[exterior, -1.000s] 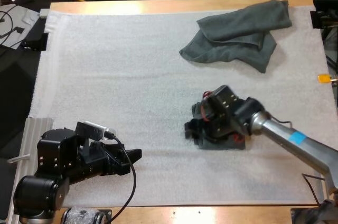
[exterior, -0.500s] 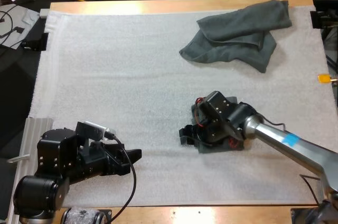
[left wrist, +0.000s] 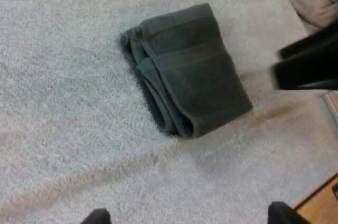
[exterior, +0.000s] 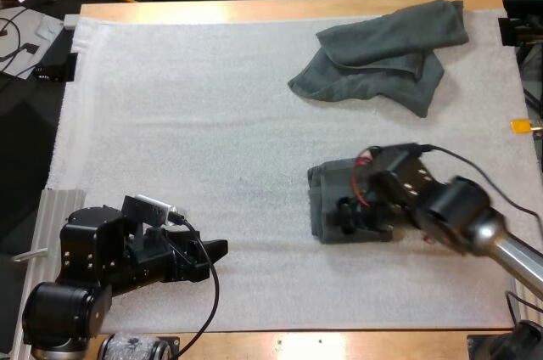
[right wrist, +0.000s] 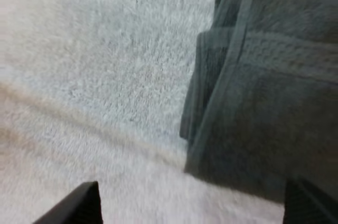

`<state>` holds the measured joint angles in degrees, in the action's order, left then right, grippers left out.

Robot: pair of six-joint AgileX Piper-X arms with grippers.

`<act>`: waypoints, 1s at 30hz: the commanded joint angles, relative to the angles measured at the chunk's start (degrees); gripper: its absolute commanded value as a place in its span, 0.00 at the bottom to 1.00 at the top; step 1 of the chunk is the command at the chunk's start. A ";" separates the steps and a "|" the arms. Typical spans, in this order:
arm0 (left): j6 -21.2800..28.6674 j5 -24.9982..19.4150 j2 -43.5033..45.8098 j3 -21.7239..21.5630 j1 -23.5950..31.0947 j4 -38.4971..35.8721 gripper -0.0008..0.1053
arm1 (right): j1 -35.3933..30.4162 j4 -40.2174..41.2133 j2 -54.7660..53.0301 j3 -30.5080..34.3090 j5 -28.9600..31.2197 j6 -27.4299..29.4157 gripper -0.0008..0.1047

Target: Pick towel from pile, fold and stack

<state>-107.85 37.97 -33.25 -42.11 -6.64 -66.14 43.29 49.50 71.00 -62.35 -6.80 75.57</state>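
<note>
In the high view the right arm (exterior: 475, 228) hides the right part of the folded towel (exterior: 327, 194), which lies on the mat (exterior: 170, 105) towards its near right corner. The right gripper (exterior: 349, 214) hangs over that towel, and how its fingers stand is hard to make out from there. The right wrist view settles it: the fingertips (right wrist: 79, 203) are apart, one over bare mat and the other, cut off, at the towel's edge, with nothing between them. The left wrist view gives the folded towel whole, its layered edges turned to the mat's left side, with a blurred dark piece of the right arm just beside it. The left gripper (exterior: 214, 250) sits near the mat's near left corner, well apart from the towel, its fingertips (left wrist: 97, 216) spread and clear. The crumpled towel (exterior: 382, 54) lies at the far right corner.
</note>
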 commanded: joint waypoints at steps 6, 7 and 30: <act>0.21 0.38 0.15 0.18 -0.12 0.46 0.56 | 0.04 6.63 -11.10 -0.23 2.16 1.17 0.65; 0.16 0.43 0.15 0.17 -0.10 0.55 0.56 | 0.02 7.47 -12.98 -0.24 2.44 1.16 0.65; -4.83 0.49 -3.83 0.47 -0.26 9.39 0.68 | 0.01 22.16 -31.01 -0.30 13.97 0.42 0.65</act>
<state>-112.85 38.03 -37.15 -41.46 -6.64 -56.39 43.29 71.06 40.07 -62.32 7.13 75.77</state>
